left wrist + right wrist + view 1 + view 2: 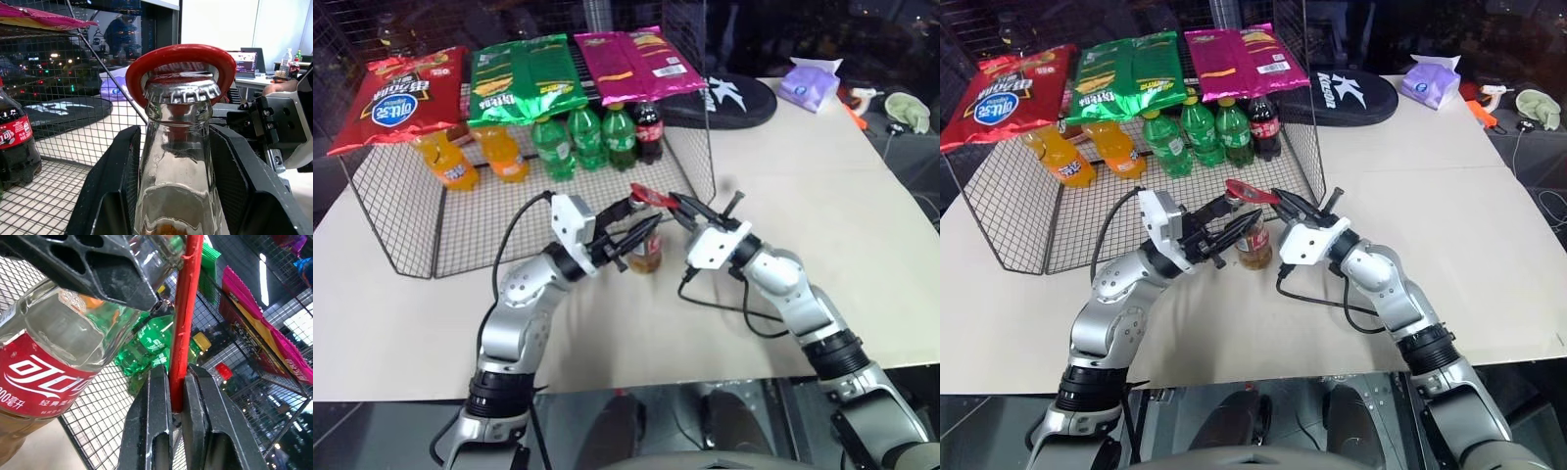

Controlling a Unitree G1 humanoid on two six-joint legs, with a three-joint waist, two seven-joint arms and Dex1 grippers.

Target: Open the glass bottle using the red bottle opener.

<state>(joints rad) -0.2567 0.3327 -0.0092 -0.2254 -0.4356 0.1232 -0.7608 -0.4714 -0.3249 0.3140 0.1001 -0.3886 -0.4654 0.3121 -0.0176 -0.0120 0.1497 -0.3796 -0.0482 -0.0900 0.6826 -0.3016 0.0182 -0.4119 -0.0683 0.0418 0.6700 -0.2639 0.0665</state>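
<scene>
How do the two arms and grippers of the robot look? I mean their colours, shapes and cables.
Both arms have rounded silver-grey segments with black ribbed rings near the elbows. Each wrist ends in a boxy white housing. The left gripper and the right gripper each carry two black, tapering fingers. A thin black cable loops from each white housing back along its arm.

bottle (646,253) on table (862,245) before wire rack (401,225), opener ring (182,58) over its cap
</scene>
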